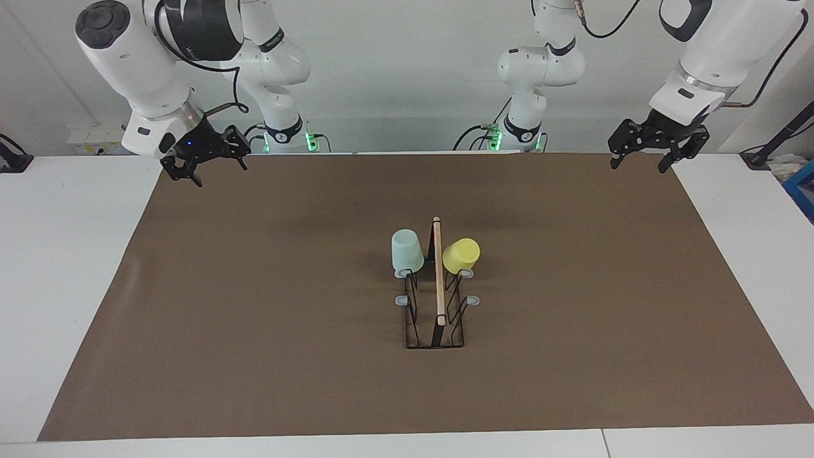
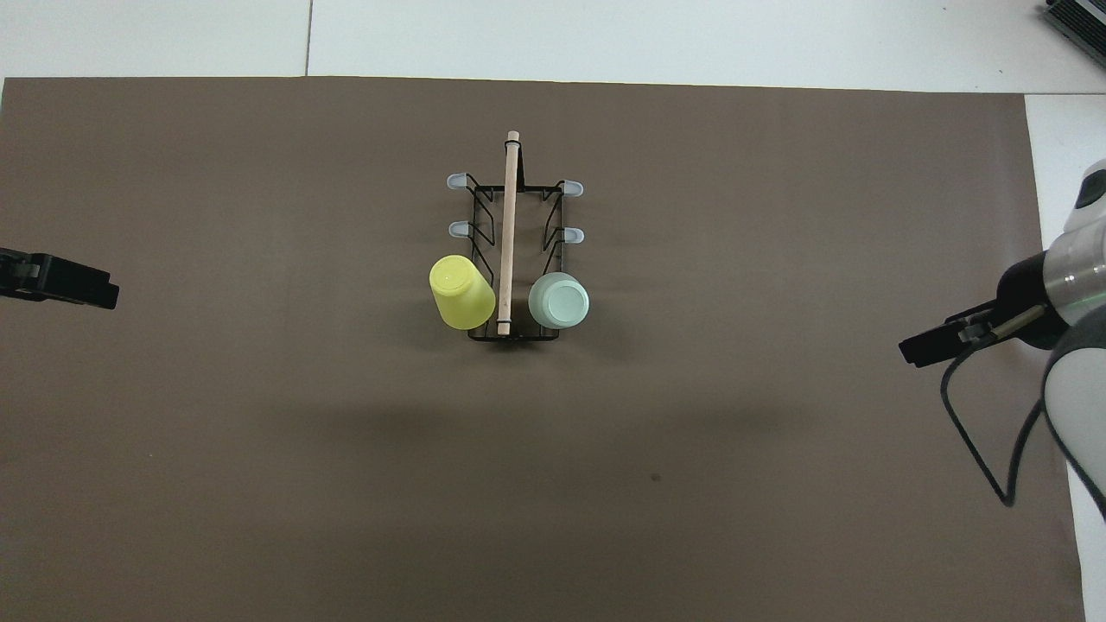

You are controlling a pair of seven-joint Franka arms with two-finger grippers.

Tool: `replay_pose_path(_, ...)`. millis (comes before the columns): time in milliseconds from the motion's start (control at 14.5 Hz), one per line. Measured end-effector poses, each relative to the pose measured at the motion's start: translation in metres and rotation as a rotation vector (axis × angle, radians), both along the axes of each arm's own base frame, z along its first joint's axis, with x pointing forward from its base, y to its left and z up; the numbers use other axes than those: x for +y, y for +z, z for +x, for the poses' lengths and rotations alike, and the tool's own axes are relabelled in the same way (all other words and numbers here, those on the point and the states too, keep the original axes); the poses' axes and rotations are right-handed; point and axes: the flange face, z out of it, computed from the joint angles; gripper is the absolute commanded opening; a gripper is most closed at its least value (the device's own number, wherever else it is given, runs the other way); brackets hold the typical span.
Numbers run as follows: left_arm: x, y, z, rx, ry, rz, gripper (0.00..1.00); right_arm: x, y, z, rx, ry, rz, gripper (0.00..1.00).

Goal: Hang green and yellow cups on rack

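Note:
The black wire rack (image 1: 439,286) with its wooden rod (image 2: 509,225) stands at the middle of the brown mat. The mint green cup (image 1: 407,252) hangs upside down on the rack's peg nearest the robots, toward the right arm's end; it also shows in the overhead view (image 2: 559,301). The yellow cup (image 1: 461,256) hangs tilted on the matching peg toward the left arm's end, also seen from overhead (image 2: 461,292). My left gripper (image 1: 638,168) is open, empty and raised over one side of the mat. My right gripper (image 1: 221,176) is open, empty and raised over the other side.
The brown mat (image 1: 254,318) covers most of the white table (image 1: 63,254). Several grey-tipped pegs (image 2: 572,187) on the part of the rack farther from the robots are bare. A blue object (image 1: 804,191) sits at the table's edge toward the left arm's end.

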Motion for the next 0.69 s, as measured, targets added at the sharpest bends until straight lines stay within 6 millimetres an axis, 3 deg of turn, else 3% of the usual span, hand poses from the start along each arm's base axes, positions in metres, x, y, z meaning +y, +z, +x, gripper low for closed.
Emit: replay_pose_path(690,0.0019,0.0064,-0.0025,-0.004,0.003,-0.001,1.0,0.0031,-0.0033,0.0099,-0.04,-0.086,-0.003,1.0)
